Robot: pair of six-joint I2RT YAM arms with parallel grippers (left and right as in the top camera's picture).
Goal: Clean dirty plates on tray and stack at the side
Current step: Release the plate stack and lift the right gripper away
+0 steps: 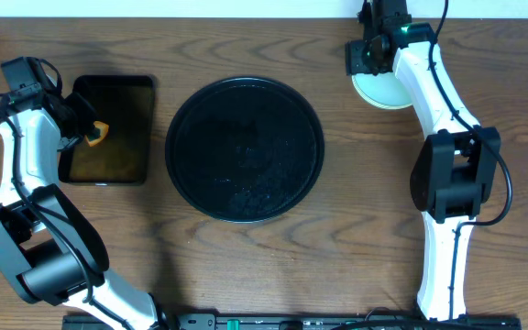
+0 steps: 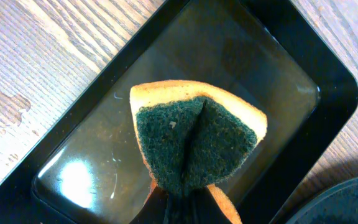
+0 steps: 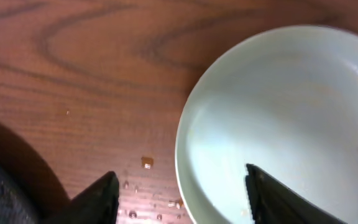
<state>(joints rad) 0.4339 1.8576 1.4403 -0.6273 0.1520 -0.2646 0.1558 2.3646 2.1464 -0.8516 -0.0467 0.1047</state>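
The large round black tray (image 1: 244,151) lies at the table's middle with no plates on it; its edge also shows in the left wrist view (image 2: 347,202). A pale mint plate (image 3: 291,112) sits on the table at the far right (image 1: 379,92), partly hidden by the right arm; I cannot tell whether other plates lie under it. It looks free of smears. My right gripper (image 3: 181,174) is open just above its rim, one finger over the plate and one over the table (image 1: 367,57). My left gripper (image 2: 188,199) is shut on a folded yellow-and-green sponge (image 2: 194,140), also seen from overhead (image 1: 97,134).
A rectangular black tray (image 2: 328,81) holding shallow water sits at the left (image 1: 108,101), under the sponge. Water drops and a small orange crumb (image 3: 146,162) lie on the wood beside the plate. More wet marks (image 2: 5,109) are left of the rectangular tray.
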